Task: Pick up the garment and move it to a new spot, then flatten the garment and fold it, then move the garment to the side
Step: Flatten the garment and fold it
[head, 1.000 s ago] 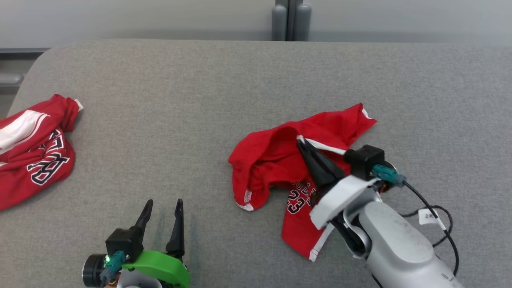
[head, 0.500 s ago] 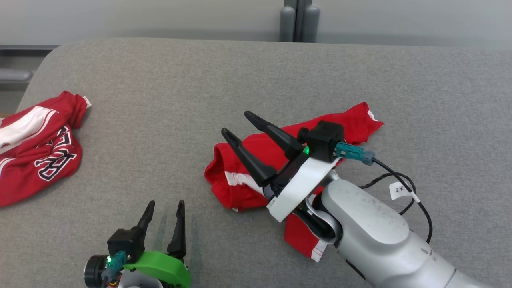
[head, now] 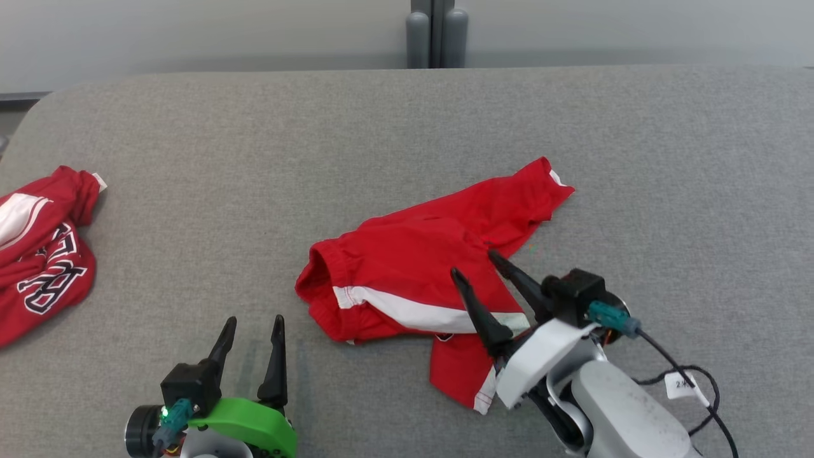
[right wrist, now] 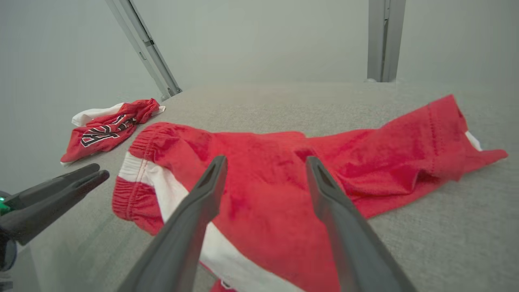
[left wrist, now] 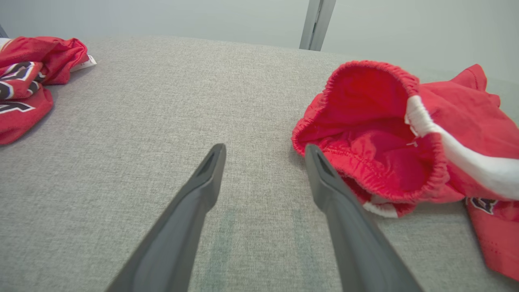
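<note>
- Head view: the grey padded surface bears the red garment at its middle, loose on the bare fabric and inside nothing.
- A second ago it is pinched; now it lies released, so flattening comes next. One leg seems tucked under.
- Right gripper hovers spread and empty at its near edge.
- Left gripper is spread, clear of the cloth.

Left red jersey: black-outlined block letters, perhaps "ER", crumpled | red shorts: print scrap, unreadable | cable tag: too small to read
</note>
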You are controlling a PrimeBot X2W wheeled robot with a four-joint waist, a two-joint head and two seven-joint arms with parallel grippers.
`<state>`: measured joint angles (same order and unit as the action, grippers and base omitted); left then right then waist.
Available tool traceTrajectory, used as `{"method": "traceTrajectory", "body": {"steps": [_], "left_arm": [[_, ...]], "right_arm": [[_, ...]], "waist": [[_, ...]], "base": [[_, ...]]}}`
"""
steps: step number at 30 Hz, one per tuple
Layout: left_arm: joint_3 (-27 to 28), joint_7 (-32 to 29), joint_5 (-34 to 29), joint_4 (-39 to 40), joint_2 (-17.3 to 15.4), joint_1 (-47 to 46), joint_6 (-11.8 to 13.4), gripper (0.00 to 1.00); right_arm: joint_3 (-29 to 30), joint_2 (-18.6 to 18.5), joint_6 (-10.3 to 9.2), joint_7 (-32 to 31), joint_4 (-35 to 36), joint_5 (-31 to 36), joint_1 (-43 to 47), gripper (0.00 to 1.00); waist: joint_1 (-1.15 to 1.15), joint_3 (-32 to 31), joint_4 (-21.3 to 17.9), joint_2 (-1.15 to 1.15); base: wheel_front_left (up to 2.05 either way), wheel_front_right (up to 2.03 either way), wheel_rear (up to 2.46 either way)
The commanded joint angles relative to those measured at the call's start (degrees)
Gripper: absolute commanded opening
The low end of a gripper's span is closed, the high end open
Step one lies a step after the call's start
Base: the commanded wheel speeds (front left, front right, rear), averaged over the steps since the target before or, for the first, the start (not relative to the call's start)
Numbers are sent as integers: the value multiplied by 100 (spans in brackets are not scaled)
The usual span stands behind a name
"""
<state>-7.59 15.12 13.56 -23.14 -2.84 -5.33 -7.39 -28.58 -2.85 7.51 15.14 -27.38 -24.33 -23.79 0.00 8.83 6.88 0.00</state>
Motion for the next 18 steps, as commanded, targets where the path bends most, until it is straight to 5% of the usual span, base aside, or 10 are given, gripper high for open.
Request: {"method": "traceTrajectory", "body": {"steps": [1, 18], "left_arm": [[26, 5, -28, 10, -16, -2, -10, 100], [87, 5, -24, 12, -15, 120, -10, 100]], "right_arm": [[50, -24, -4, 2, -33, 106, 231, 100], [42, -221, -5, 2, 38, 581, 1575, 100]], "waist": [[0, -35, -60, 0], [0, -194, -166, 0]], "base": [[0, 0, 0], [0, 0, 0]]}}
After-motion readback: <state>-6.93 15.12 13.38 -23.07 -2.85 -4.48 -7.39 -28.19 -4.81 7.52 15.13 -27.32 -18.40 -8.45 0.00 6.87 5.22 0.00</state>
